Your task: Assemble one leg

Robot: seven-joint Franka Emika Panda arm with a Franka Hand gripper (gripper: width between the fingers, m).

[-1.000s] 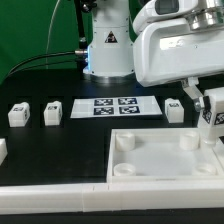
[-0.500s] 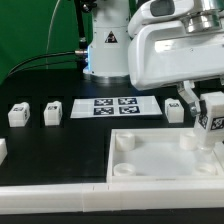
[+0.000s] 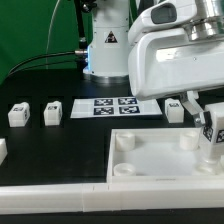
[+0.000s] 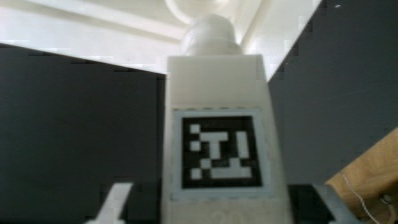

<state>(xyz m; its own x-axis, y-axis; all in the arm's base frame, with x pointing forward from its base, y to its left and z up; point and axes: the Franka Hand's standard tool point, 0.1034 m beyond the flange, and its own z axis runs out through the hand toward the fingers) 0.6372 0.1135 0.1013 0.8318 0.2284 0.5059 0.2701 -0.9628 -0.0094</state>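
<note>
Moved since before: the gripper (image 3: 207,112) and the leg (image 3: 213,135) have come lower, down toward the big white panel (image 3: 160,158)
Exterior view, gripper: closed on the leg, far on the exterior view's right
Exterior view, leg: standing up, tag facing the camera, low end by the panel's near right corner; I cannot tell if it touches
Exterior view, table (image 3: 60,150): first spare leg (image 3: 18,114) and second spare leg (image 3: 53,112) on the exterior view's left, third spare leg (image 3: 175,110) near the gripper
Exterior view, marker board (image 3: 115,106): flat, between the second and third spare legs
Wrist view, leg (image 4: 222,100): fills the middle, black-and-white tag (image 4: 222,150) easy to see
Wrist view, gripper (image 4: 222,208): a finger on each side, holding the leg tight
</note>
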